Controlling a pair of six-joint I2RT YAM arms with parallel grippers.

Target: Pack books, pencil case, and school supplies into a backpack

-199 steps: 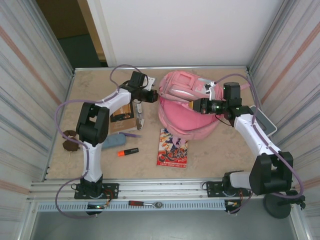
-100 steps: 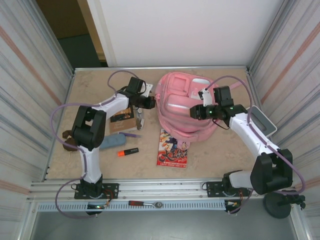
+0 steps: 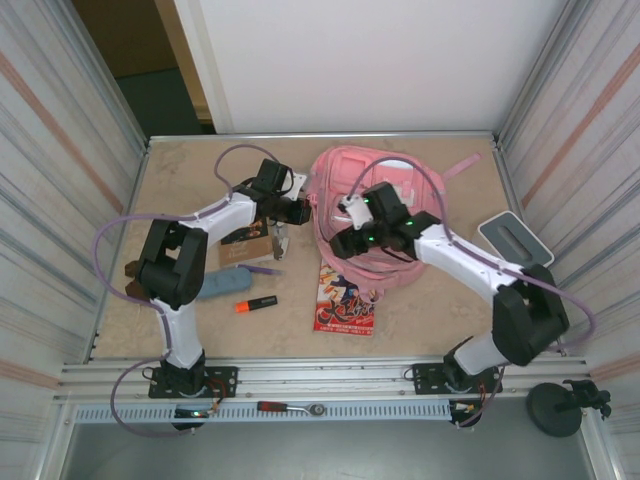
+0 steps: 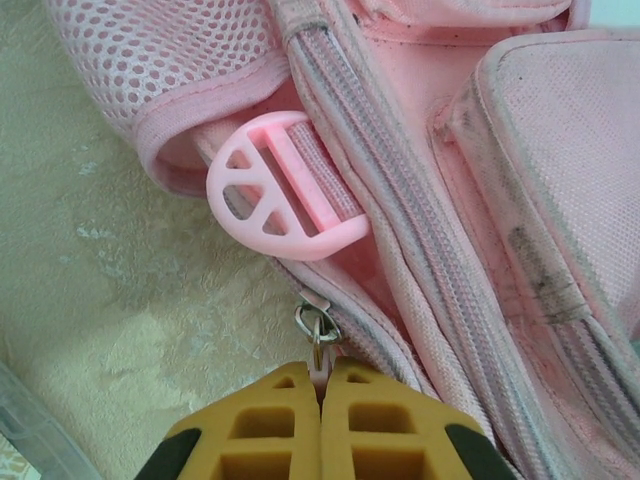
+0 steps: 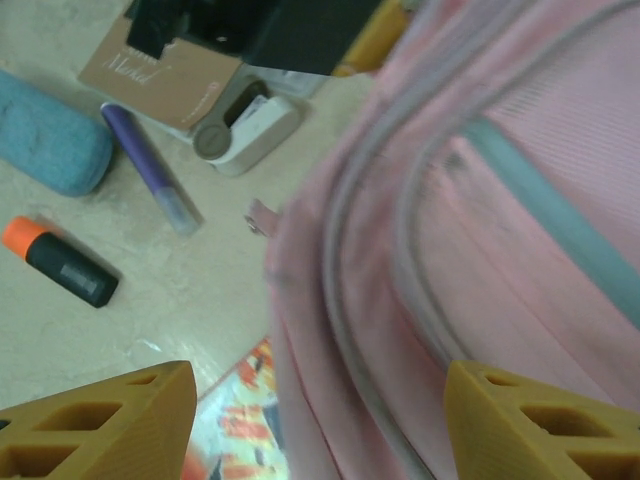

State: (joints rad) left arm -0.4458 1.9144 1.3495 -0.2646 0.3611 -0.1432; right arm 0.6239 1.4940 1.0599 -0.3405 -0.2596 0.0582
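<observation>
The backpack (image 3: 345, 180) lies towards the far middle of the surface (image 3: 200, 180), and as far as you can see, nothing is packed in it. The red comic (image 3: 345, 298) lies just near of it. To its left you have the tan book (image 3: 245, 240), the purple pen (image 3: 262, 269), the pencil case (image 3: 222, 283) and the marker (image 3: 257, 303), all out on the surface. So every item is left to load, and the step in hand looks like opening a pocket.

Your left arm reaches far and bends right. The left gripper (image 4: 322, 375) is clamped tight on a metal zipper pull (image 4: 318, 335) at the backpack's left edge. Your right arm stretches left across the backpack. The right gripper (image 5: 315, 400) hangs over its near-left side, jaws wide apart and holding nothing.
</observation>
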